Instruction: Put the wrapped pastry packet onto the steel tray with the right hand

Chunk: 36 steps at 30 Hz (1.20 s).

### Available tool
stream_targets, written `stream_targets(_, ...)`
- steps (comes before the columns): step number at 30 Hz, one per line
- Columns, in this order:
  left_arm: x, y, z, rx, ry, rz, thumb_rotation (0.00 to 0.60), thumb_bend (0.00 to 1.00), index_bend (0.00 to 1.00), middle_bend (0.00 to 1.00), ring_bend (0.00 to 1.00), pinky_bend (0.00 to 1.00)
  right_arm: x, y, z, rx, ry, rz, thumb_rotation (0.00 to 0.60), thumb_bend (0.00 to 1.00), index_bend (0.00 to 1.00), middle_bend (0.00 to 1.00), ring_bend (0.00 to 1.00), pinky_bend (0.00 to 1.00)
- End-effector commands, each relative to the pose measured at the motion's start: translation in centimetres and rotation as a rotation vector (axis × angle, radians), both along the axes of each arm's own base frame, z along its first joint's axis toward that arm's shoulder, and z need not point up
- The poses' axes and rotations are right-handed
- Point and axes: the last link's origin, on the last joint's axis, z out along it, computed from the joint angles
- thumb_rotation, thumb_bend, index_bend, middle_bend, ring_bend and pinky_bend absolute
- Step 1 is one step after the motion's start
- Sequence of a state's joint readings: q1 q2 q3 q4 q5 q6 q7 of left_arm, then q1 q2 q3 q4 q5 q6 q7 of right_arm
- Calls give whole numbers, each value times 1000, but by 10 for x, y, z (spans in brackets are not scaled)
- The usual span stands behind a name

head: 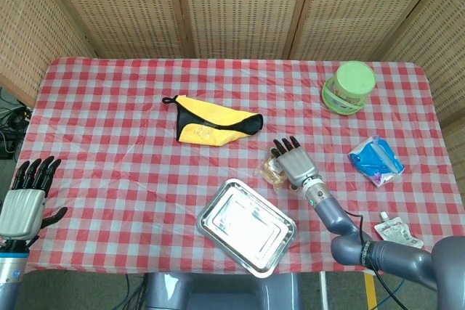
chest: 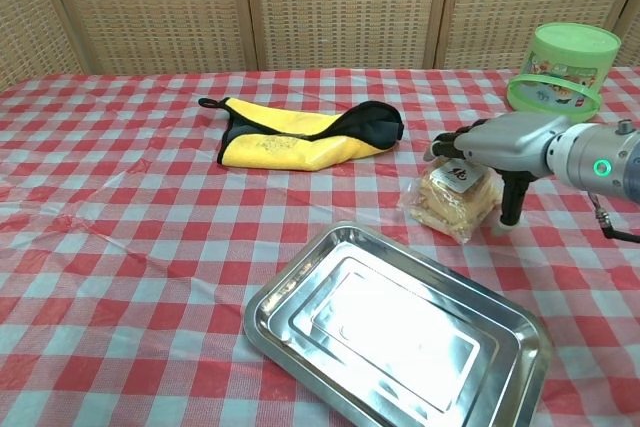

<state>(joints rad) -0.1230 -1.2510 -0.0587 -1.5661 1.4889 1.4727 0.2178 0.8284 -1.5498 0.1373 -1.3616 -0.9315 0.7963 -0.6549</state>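
The wrapped pastry packet (head: 272, 171) (chest: 443, 203) lies flat on the checked cloth, just beyond the steel tray's (head: 211, 213) (chest: 292, 285) far right corner. My right hand (head: 294, 162) (chest: 497, 141) hangs over the packet's right half, palm down and fingers spread. In the chest view its thumb points down beside the packet's right edge. Whether the fingers touch the wrapper is unclear, and nothing is gripped. The tray is bare. My left hand (head: 26, 204) stays open off the table's left front corner, seen only in the head view.
A yellow and black cloth (head: 215, 125) (chest: 300, 137) lies behind the tray. A green lidded tub (head: 349, 86) (chest: 563, 67) stands at the back right. A blue packet (head: 375, 160) and a white pouch (head: 397, 232) lie at the right.
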Motion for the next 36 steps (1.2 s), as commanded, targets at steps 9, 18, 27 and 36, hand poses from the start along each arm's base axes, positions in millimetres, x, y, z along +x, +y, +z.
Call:
stream_targets(9,1,-1,0,2,-5,-3,600,173,0,0,0,0,3,5,-7,-44,-84,65,600,104,546,423,362,412)
stream_targets(18,1,-1,-1,1,-4,-5,600,174,0,0,0,0,15,10,9,-73,-136,113,600,105,579,438,378,428)
stream_targets(27,0,-1,-3,-9,1,2,600,174,0,0,0,0,40,36,24,-74,-188,199,600,104,580,437,378,428)
stream_targets(36,0,-1,-2,-4,-6,0,600,175,0,0,0,0,70,87,18,8,-267,312,600,104,574,427,378,428)
